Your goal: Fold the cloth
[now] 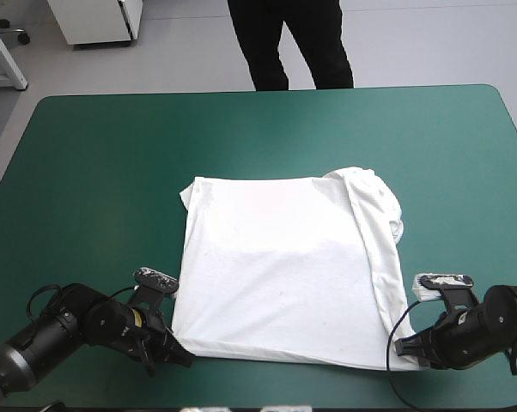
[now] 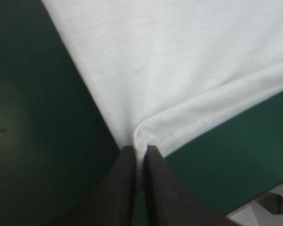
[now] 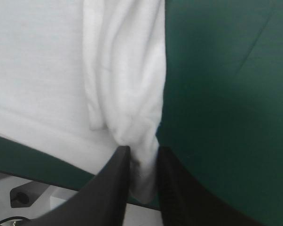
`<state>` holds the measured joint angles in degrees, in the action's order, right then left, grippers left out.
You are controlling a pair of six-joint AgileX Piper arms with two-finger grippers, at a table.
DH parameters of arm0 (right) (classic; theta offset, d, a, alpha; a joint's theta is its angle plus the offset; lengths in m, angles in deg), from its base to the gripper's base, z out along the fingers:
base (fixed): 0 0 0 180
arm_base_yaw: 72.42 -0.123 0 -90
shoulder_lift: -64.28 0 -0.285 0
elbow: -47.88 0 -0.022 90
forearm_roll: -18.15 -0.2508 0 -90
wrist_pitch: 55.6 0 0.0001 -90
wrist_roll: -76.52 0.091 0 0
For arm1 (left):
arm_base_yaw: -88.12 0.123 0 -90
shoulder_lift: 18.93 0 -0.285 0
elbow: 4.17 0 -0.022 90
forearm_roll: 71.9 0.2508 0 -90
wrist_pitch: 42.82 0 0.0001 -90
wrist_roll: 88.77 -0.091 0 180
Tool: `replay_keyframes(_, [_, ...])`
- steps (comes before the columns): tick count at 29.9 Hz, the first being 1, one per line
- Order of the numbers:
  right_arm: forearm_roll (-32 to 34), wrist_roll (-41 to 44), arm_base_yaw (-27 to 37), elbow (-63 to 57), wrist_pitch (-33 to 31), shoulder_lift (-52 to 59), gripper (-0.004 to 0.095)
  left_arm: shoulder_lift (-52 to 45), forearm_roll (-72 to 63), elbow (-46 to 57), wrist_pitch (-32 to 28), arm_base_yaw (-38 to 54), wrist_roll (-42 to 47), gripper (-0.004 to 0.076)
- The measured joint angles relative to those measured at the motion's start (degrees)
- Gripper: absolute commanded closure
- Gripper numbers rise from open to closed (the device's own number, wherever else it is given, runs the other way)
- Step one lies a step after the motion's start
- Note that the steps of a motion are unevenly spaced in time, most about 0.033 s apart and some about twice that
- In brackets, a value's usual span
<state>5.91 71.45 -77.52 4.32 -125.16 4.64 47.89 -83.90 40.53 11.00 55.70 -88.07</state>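
Now starting a fold | claws at T-shirt (image 1: 276, 275) near corners, left claw (image 2: 139, 149) all but closed on cloth, right claw opening with cloth still between fingers | leaving the rest spread flat ahead of both | next probably needing lifting together, carrying forward evenly.

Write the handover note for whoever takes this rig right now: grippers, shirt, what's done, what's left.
Left gripper: shut on the T-shirt at its near left corner.
Right gripper: opening at the near right corner, where the cloth is bunched.
T-shirt: spread flat mid-table on the teal-green cover; its right side lies in a wrinkled strip.
Done: spread out, near left corner gripped.
Left: all folds; probably carry the near edge toward the far edge first.
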Motion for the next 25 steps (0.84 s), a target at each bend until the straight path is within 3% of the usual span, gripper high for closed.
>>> replay_keyframes(3, [0.07,0.0,0.0,0.62,-0.4,0.12,0.0209,0.0,-0.29,0.06,1.82,0.0,-0.22,0.0371])
replay_keyframes(5, [0.11,0.0,0.0,1.77,-0.47,0.34,0.0178,0.0,-0.76,0.06,3.1,0.0,-0.17,0.0255])
replay_keyframes(7, [0.24,0.0,0.0,3.62,-0.57,0.77,0.0183,-0.39,-1.55,0.1,4.47,0.0,-0.1,0.0196])
replay_keyframes(16, [0.42,0.39,0.0,20.12,-1.36,3.29,0.0183,-9.79,-4.06,-6.57,15.02,0.0,3.34,0.0185])
replay_keyframes(25, [0.42,1.42,0.0,26.0,-1.97,3.71,0.0183,-17.21,-2.05,-12.32,17.49,0.0,10.65,0.0194])
